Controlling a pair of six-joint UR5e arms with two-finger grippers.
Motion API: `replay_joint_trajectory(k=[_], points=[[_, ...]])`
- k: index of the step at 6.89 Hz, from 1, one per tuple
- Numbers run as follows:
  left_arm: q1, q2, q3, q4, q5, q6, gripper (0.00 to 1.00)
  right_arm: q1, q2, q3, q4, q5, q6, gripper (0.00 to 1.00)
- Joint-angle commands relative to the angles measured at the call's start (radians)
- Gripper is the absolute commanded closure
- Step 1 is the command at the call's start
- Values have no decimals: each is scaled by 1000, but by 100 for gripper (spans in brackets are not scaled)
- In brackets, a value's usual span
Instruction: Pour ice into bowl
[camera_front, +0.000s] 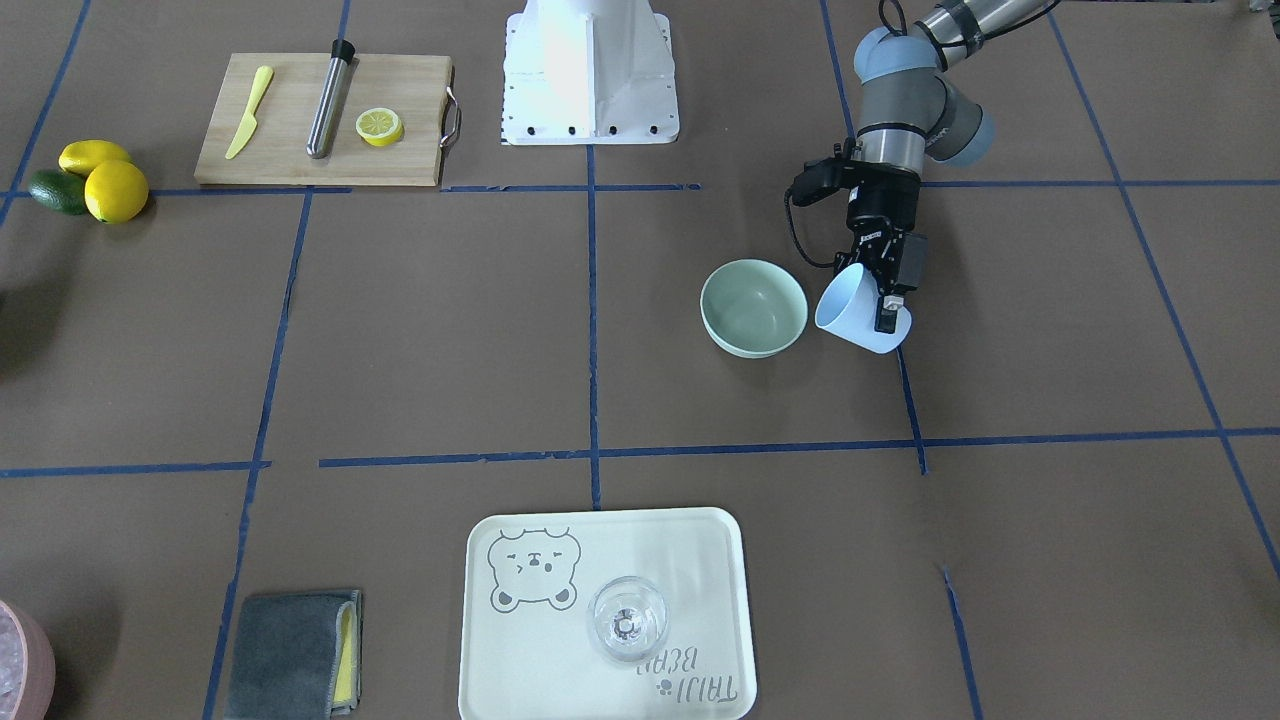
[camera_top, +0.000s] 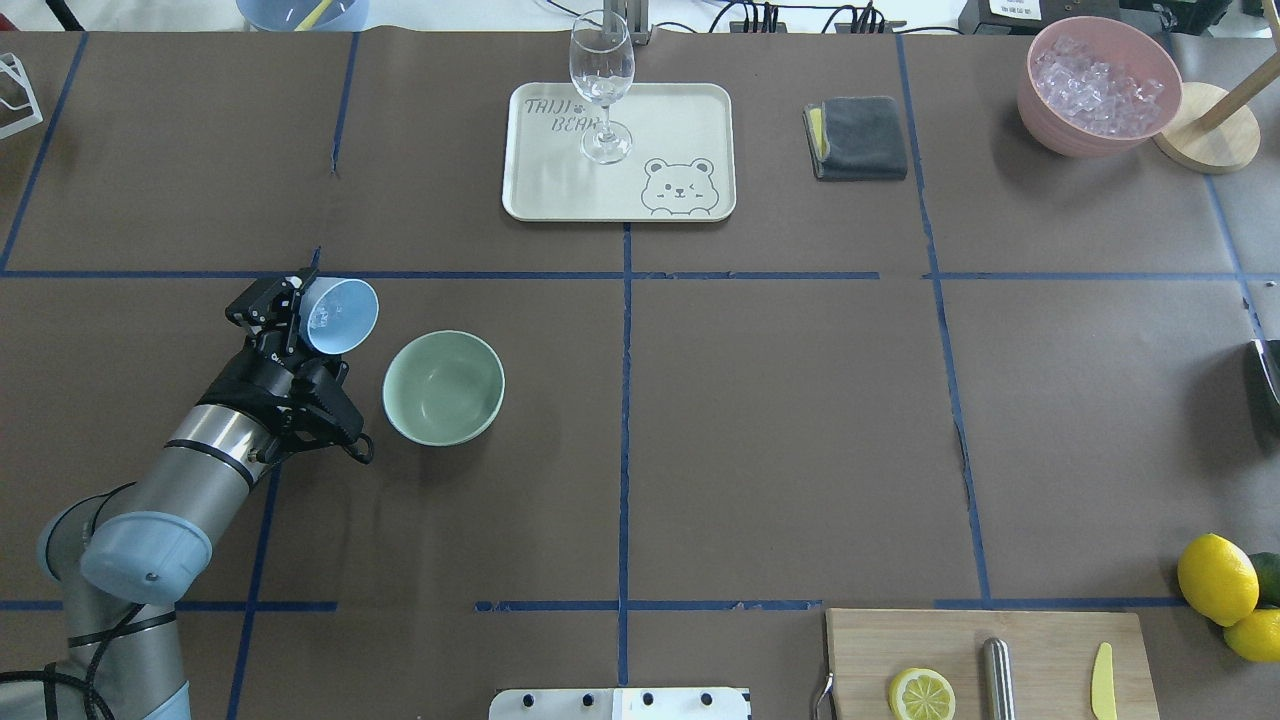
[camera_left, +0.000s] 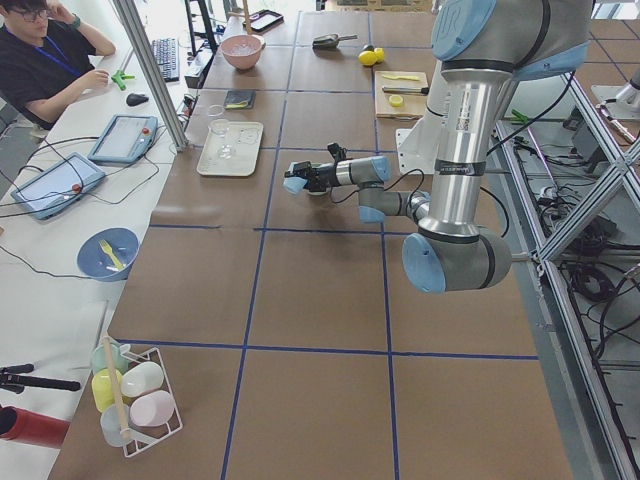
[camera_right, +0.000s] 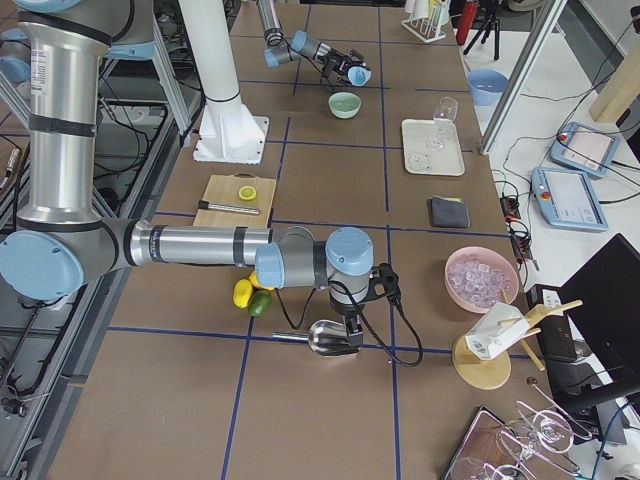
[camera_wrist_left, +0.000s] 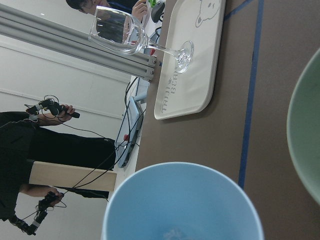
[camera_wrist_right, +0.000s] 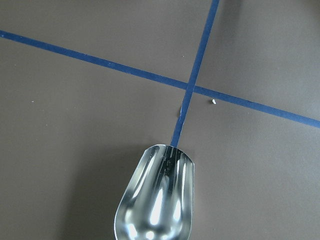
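overhead exterior | left arm (camera_top: 215, 440) low, outstretched — fingers (camera_top: 296, 312) hold tipped cup (camera_top: 340, 315) beside bowl (camera_top: 443, 388)

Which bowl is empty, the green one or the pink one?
The mint-green bowl beside the blue cup is empty; the pink bowl holds a heap of ice cubes.

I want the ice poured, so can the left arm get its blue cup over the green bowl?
Probably yes: the left gripper holds the light blue cup tilted just beside the mint-green bowl, with no object between them.
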Motion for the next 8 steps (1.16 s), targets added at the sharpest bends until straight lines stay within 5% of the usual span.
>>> replay_joint_trajectory(k=[1,8], points=[[8,-34,4,13,3,141,100,0,0,0,0,1,2,0],[8,-35,-16,8,1,565,100,0,-6,0,0,2,0,0]])
